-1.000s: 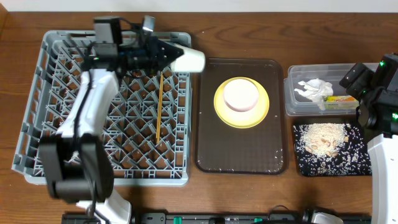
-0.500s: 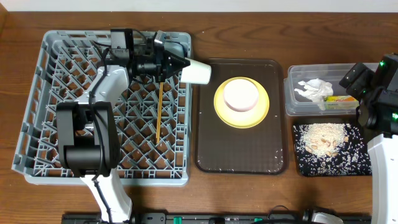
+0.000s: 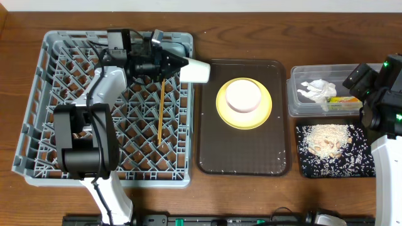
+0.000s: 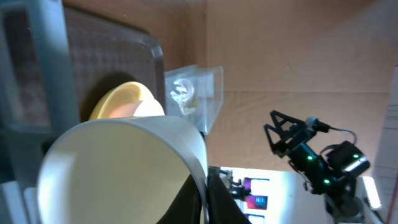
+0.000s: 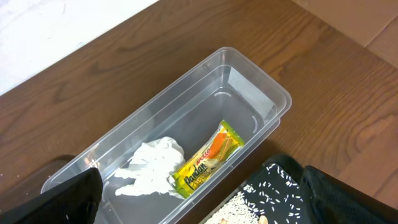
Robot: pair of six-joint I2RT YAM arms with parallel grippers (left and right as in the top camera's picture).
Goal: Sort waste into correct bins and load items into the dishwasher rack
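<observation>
One small white cup (image 3: 196,70) is what has moved. Tipped on its side with its base towards the dark brown serving tray (image 3: 245,160), it hangs over the right rim of the big grey pegged dishwasher rack (image 3: 38,125), pinched by its wall in the left arm's fingers (image 3: 174,63). In the last second it has come down a little way over that rim while the arm turned slightly behind it. I'd say it's being lined up for the pegs and is not yet set down. Thin wooden chopsticks (image 3: 161,110) already lie in the rack. A round yellow plate (image 3: 267,113) and a cream-white bowl (image 3: 243,96) wait on the tray. The right arm's fingers (image 5: 62,199) stay spread wide over the clear plastic tub (image 5: 261,81).
</observation>
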